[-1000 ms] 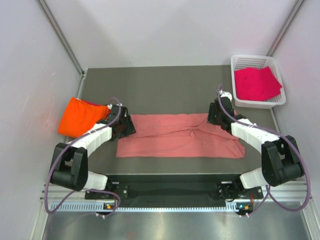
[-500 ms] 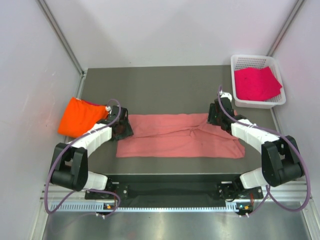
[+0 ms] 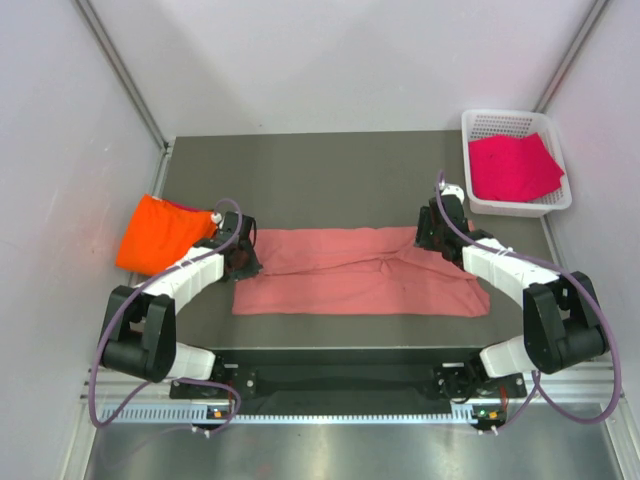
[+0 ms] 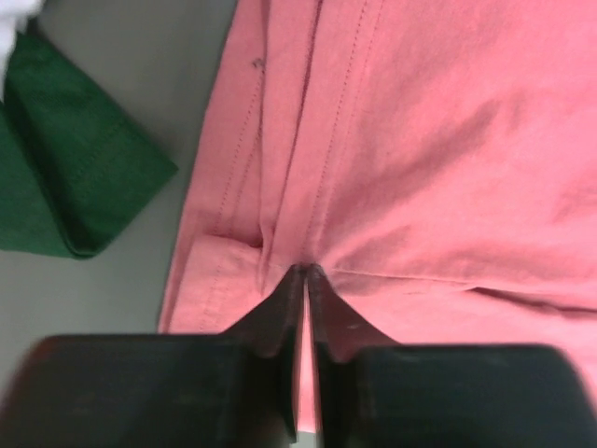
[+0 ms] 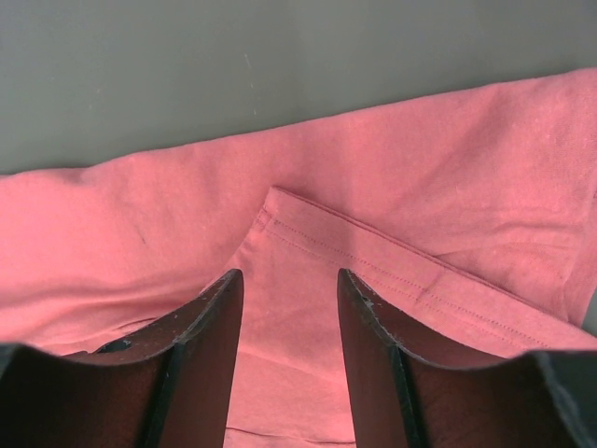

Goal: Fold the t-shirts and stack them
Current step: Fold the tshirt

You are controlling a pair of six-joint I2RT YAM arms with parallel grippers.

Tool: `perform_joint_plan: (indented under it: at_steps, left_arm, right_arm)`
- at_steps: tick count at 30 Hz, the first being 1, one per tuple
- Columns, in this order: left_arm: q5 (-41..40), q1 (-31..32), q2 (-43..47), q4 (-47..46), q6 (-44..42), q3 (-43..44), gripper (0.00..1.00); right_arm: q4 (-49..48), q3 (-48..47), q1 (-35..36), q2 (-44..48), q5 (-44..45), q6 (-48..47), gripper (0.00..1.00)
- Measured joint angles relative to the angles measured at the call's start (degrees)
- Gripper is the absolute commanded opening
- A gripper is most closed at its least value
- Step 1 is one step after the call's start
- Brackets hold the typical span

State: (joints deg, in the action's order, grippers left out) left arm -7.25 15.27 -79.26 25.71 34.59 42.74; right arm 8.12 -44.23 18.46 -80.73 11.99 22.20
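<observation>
Left wrist view, checking the left gripper (image 4: 305, 273): went from standing open a second ago to pinched down on the salmon-pink t-shirt (image 4: 429, 140), bunching a little pucker of hem right at the tips. Reads as the grab for the next fold, done on that side only, so probably no lifting yet.

Over to the right gripper (image 5: 289, 280): no change, still spread open, straddling a stitched sleeve hem. Can't tell whether pressing on the cloth or just over it.

Otherwise lying flat between both grippers, same spot as before. Well out past the left gripper, the orange t-shirt (image 3: 158, 232), folded. Far beyond the right one, the magenta t-shirt (image 3: 512, 167) in the white basket (image 3: 478, 125).

No way of counting the layers caught in the pinch. Also spotted a dark green folded cloth (image 4: 65, 187) just left of the left fingers. Can't find it from above, maybe hidden under the arm.
</observation>
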Motion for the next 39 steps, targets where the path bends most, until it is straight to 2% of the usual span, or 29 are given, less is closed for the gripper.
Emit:
perform_joint_plan:
  at_steps: [1, 7, 15, 22, 24, 25, 26, 39]
  left_arm:
    - [0.2, 0.0, 0.0, -0.04, -0.04, 0.0, 0.0]
    - [-0.33, -0.52, 0.11, 0.02, -0.28, 0.0, 0.0]
    - [-2.36, -5.68, 5.6, 0.44, -0.28, 0.0, 0.0]
    - [-3.21, -6.01, 6.25, 0.48, -0.26, 0.0, 0.0]
    - [-3.23, -6.01, 6.27, 0.48, -0.26, 0.0, 0.07]
    - [-3.02, -6.01, 6.27, 0.48, -0.33, 0.0, 0.27]
    - [-2.6, -6.01, 6.27, 0.5, -0.52, 0.0, 0.3]
    - [3.32, -5.75, 5.05, -0.31, -0.26, -1.84, 0.43]
  right_arm:
    - [0.0, 0.0, 0.0, 0.0, 0.0, 0.0, 0.45]
    - [-0.02, 0.09, 0.0, 0.07, 0.02, 0.0, 0.45]
    - [-0.07, 1.25, 0.0, 1.27, 0.81, 0.17, 0.44]
    - [-0.17, 1.51, 0.0, 2.43, 1.62, 0.55, 0.45]
    - [-0.2, 1.68, 0.0, 3.08, 2.05, 0.61, 0.45]
    - [-0.39, 1.95, 0.0, 3.5, 2.29, 0.63, 0.45]
    - [-0.5, 2.21, 0.0, 3.85, 2.51, 0.83, 0.45]
    - [-0.85, 2.62, -0.22, 4.5, 3.39, 1.03, 0.45]
